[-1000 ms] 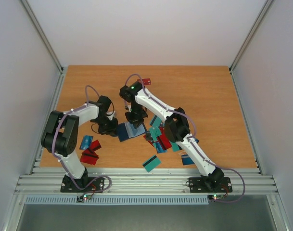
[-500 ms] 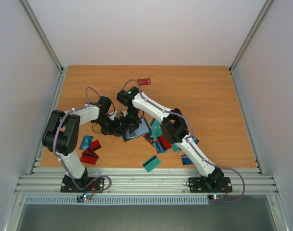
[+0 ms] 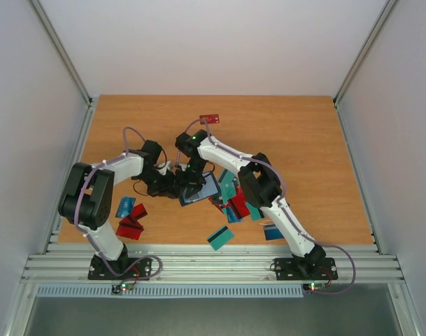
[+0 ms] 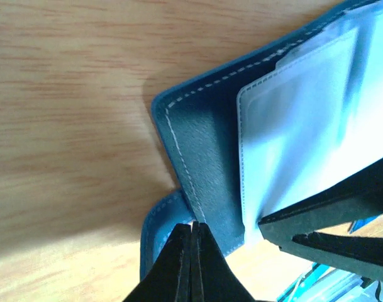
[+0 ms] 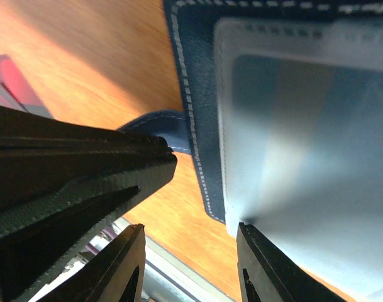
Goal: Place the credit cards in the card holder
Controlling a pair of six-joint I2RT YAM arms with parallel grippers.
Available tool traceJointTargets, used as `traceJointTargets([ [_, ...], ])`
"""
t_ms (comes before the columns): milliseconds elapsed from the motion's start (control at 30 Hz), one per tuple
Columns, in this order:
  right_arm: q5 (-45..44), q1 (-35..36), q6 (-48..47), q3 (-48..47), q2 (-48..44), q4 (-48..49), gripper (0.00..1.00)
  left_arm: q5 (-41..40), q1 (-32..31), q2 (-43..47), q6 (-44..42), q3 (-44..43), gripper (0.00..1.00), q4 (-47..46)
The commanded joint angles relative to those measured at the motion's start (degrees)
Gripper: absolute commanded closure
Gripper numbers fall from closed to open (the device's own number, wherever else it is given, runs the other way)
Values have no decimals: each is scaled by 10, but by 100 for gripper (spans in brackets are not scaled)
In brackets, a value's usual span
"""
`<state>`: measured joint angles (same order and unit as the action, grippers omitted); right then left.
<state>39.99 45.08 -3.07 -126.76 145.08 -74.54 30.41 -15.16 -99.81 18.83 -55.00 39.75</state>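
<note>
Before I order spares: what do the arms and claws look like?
The left arm and right arm have white links, black joints and lilac cables looped along them. A green light glows on the right arm. The left claw and right claw have black, tapered, textured fingers.

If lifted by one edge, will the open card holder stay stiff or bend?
Probably it bends: the card holder looks soft and stitched, and its thin clear sleeves fan apart. Likely light, so it may slide on the smooth table.
</note>
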Motion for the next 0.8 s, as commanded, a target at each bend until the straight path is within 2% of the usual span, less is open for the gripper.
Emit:
traceJointTargets([
  [0,23,-13,9,6,-61,38,58,-11,-2,49,0,-5,100,25],
  [167,22,-32,5,39,-114,45,58,-13,-4,80,6,-22,100,47],
  [333,17,-64,6,131,-194,75,58,-20,-5,108,8,-38,99,71],
  [567,-8,-124,6,327,-325,127,58,-23,-21,152,13,-77,97,114],
  [767,8,-175,30,511,-432,198,58,-12,-92,155,6,-107,92,125],
])
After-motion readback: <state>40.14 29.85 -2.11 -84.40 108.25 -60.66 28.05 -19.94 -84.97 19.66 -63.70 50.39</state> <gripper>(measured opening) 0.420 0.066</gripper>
